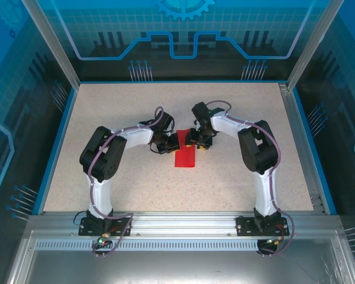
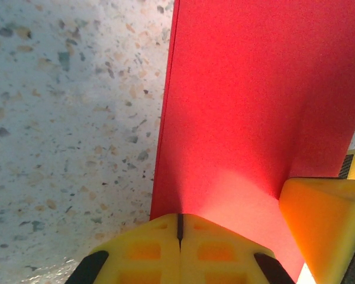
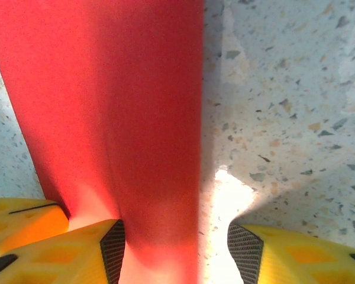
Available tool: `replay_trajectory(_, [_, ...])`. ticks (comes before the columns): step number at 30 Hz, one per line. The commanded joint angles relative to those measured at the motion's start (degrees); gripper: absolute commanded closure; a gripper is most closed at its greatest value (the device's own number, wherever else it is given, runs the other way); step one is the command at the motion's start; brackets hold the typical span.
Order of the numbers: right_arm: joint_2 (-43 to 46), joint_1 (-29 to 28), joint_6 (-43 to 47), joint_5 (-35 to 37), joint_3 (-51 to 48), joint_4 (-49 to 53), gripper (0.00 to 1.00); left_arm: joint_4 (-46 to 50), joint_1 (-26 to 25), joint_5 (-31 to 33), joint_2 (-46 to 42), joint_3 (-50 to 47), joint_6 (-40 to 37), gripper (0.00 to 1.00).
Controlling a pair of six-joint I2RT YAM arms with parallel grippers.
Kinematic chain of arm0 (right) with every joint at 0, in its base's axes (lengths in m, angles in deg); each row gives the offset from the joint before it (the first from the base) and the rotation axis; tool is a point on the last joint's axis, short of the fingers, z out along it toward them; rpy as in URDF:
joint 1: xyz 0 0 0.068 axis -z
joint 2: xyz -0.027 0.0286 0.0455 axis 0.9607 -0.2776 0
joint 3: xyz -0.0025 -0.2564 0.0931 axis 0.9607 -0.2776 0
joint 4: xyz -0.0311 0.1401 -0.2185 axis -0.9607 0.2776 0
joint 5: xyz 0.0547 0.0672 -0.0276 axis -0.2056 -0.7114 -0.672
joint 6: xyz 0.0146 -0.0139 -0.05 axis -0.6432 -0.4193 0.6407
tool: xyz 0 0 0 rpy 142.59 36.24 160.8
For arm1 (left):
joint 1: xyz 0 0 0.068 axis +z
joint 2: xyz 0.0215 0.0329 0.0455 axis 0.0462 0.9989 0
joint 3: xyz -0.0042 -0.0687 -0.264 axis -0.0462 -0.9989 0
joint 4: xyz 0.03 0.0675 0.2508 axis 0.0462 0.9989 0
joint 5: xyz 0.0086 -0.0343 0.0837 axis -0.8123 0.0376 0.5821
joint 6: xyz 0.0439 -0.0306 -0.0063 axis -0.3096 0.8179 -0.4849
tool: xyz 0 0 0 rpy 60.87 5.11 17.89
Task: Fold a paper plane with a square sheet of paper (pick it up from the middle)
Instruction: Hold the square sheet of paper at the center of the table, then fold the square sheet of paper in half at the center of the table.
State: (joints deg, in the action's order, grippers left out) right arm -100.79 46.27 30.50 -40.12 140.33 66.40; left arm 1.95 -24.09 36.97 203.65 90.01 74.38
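Paper (image 2: 254, 106) touches closed left hand (image 2: 179, 218); right hand (image 3: 176, 242) straddles its edge.

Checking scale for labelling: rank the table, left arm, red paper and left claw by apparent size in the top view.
1. Table
2. Left arm
3. Paper and left claw: they look about alike, so not ranked.

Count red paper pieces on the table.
1: red paper sheet, a narrow rectangle mid-table, far end between left gripper and right gripper. More could hide beneath them.
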Motion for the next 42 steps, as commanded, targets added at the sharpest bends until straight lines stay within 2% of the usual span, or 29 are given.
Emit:
replay_trajectory(1, [-3.8, 0.7, 0.6, 4.7, -1.9, 2.9, 0.42, 1.3, -0.3, 1.8, 2.2, -1.4, -1.7, 1.00])
replay_trajectory(6, [2.8, 2.4, 2.2, 1.3, -1.8, -0.9, 0.37, 1.5, -0.4, 2.4, 2.2, -1.5, -2.4, 1.00])
replay_trajectory(10, [11.0, 5.2, 1.5, -4.0, -8.1, -9.5, 0.38, 1.5, -0.4, 2.6, 2.2, -1.4, -2.6, 1.00])
replay_trajectory(13, [14.5, 6.1, 0.5, -10.8, -13.7, -17.5, 0.56, 1.4, -0.4, 2.6, 2.3, -1.6, -2.7, 1.00])
replay_trajectory(17, [13.6, 4.9, -1.0, -16.6, -16.8, -24.0, 0.82, 1.3, -0.4, 2.5, 2.4, -1.7, -2.9, 1.00])
replay_trajectory(19, [12.9, 4.3, -1.7, -17.7, -17.3, -26.0, 0.86, 1.3, -0.3, 2.3, 2.4, -1.8, -3.0, 1.00])
replay_trajectory(22, [11.5, 3.4, -2.2, -20.5, -17.3, -28.7, 0.88, 1.4, -0.4, 2.4, 2.4, -1.7, -3.1, 1.00])
replay_trajectory(30, [8.3, 3.5, -0.5, -19.0, -17.6, -27.1, 0.88, 1.2, -0.4, 2.2, 2.5, -1.8, -2.9, 1.00])
replay_trajectory(42, [7.5, 6.1, 3.0, -17.6, -23.2, -28.8, 0.87, 1.1, -0.4, 2.0, 2.7, -2.1, -3.1, 1.00])
